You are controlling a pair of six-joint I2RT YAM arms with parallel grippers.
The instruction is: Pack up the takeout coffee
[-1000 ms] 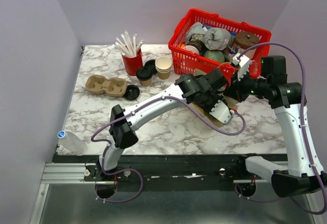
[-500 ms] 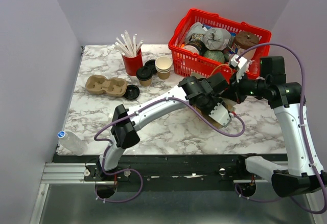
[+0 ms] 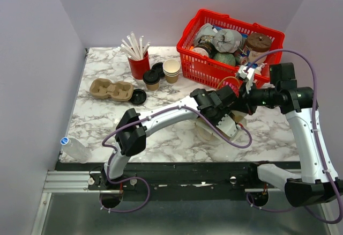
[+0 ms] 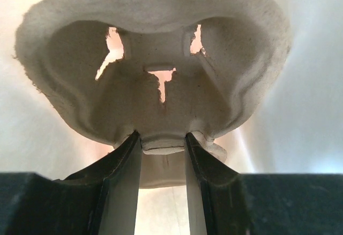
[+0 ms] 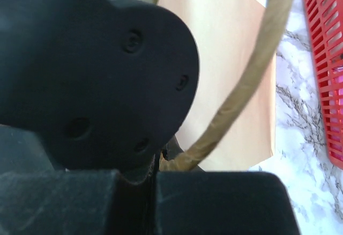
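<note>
The takeout coffee (image 3: 152,79), a small brown cup with a black lid on it, stands at the back left of the marble table, far from both grippers. My left gripper (image 4: 161,138) is shut on the narrow middle of a pale pulp cup carrier (image 4: 155,63), with pale bag walls all around it. Seen from the top, that gripper (image 3: 228,122) sits low at the centre right. My right gripper (image 5: 166,160) is shut on the twisted paper handle (image 5: 257,58) of a brown paper bag (image 5: 230,58), just above the left gripper.
A red basket (image 3: 199,66) full of wrapped items stands at the back right. A red cup of straws (image 3: 138,63), stacked cream cups (image 3: 171,70), loose black lids (image 3: 138,96), a second pulp carrier (image 3: 111,90) and a plastic bottle (image 3: 75,149) lie to the left.
The left gripper with the carrier has moved nearer the front edge and lower. The right gripper has shifted slightly left, still holding the bag handle.
</note>
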